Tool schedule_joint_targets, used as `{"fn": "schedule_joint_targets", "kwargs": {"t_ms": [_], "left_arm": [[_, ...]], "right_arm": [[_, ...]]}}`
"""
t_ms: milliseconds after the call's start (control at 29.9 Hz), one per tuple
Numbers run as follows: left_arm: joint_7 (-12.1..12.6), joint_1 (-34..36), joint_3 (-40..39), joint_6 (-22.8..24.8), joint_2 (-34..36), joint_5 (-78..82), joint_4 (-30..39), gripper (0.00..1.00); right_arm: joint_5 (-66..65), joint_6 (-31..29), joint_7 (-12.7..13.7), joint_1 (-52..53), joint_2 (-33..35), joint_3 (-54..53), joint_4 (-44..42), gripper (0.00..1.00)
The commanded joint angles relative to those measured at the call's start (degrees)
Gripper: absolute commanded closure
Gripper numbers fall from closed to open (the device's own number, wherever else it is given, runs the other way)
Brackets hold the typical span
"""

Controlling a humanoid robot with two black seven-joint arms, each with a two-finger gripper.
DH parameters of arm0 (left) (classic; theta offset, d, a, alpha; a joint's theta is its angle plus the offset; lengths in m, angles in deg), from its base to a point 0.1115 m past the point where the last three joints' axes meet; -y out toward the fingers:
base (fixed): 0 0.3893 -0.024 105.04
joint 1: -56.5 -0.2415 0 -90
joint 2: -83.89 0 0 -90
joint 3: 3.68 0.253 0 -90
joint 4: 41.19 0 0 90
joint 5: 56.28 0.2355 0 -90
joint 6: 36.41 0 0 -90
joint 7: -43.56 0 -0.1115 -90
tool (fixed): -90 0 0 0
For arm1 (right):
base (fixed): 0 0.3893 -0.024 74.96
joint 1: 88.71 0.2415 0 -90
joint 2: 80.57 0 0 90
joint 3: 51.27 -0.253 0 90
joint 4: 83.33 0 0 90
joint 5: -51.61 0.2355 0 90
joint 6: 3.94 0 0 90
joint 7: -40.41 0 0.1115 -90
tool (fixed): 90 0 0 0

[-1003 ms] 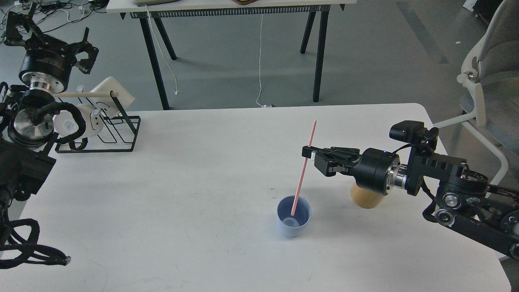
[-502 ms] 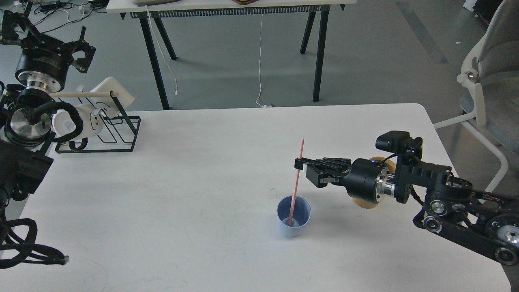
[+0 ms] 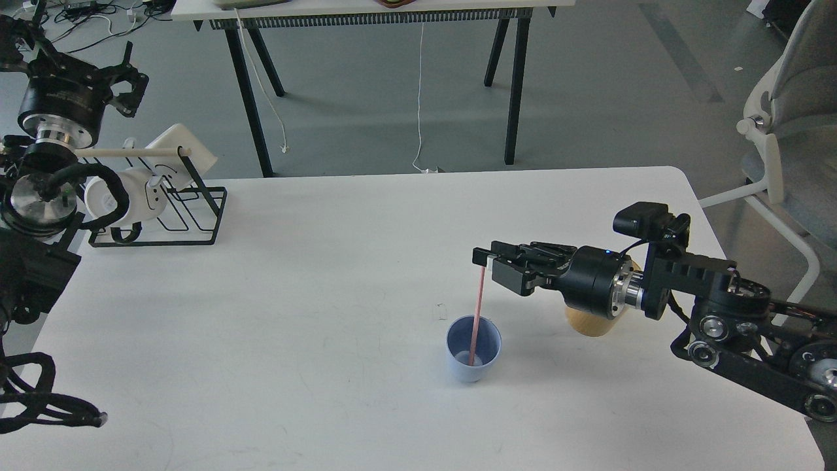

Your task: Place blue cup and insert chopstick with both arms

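Observation:
The blue cup (image 3: pixel 473 353) stands upright on the white table (image 3: pixel 294 327), right of the middle. The pink chopstick (image 3: pixel 477 314) stands nearly upright in it, with its lower end on the cup's bottom. My right gripper (image 3: pixel 484 258) comes in from the right above the cup, and its fingertips are open at the stick's upper end. My left gripper (image 3: pixel 75 59) is raised at the far left above the rack, with its fingers spread and nothing in them.
A tan cylindrical holder (image 3: pixel 592 322) stands under my right wrist, right of the cup. A black wire rack (image 3: pixel 176 222) with a wooden rod (image 3: pixel 131 152) and white mugs (image 3: pixel 134 190) sits at the table's back left. A chair (image 3: pixel 785 137) stands off the right edge.
The stick has gone down into the cup until its tip rests on the bottom. My right gripper has let go of it at its top end. The left arm has drifted slightly left.

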Motion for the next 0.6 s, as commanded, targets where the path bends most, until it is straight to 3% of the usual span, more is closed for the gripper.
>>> {"fn": "schedule_joint_targets", "kwargs": {"t_ms": [0,301,568], "left_arm": [[-0.01,0.08,0.06,0.0,0.04,0.0,0.0,0.0],[-0.1,0.43,0.5,0.0,-0.57,0.09,0.09,0.0],[-0.1,0.6,0.77,0.0,-1.01,0.09,0.09,0.0]], "right_arm": [[4.47,0.1,0.39,-0.13,-0.68,-8.72,-0.51,0.01],[33.72,-2.0,-0.05,2.59,-1.12,-24.64,-6.13,0.0],[60.44,-4.38,0.74,5.85,-8.05,-32.11,-23.96,0.0]]}}
